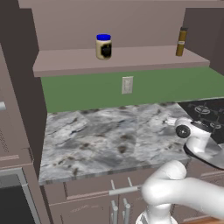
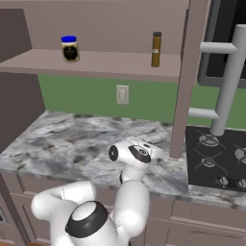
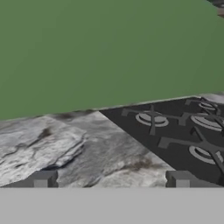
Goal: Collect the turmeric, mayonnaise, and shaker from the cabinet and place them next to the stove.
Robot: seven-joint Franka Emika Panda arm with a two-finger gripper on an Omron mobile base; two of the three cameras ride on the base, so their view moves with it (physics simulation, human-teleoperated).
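Fingertips [image 3: 43, 178] of the hand [image 3: 111, 179] rise at the bottom of the hand view, set wide apart with nothing between them: the hand is fully spread and holds nothing. It looks low across the marbled desk [image 3: 52, 144] toward the stove [image 3: 183, 131], which begins just beyond the desk's bare patch, with the green wall behind.

From the base views, the arm's wrist [image 2: 132, 153] sits low over the desk just left of the stove [image 2: 216, 158]. Up on the cabinet [image 1: 118, 59] shelf, the mayonnaise [image 1: 103, 46] stands left of the stove's side, and the turmeric [image 1: 181, 41] stands nearer the stove end, well apart from the jar. I cannot make out the shaker; if it stands on the desk by the stove, the arm hides it.

Judging from this, two items are yet to be fetched. The risks ahead: lifting away carelessly could knock anything standing just beside the hand; the turmeric is tall and slim, so a sideways nudge on approach could topple it along the shelf; and the cabinet's upright post [image 2: 185, 81] stands close to the turmeric [image 2: 156, 49], so the arm could clip it on the way up.
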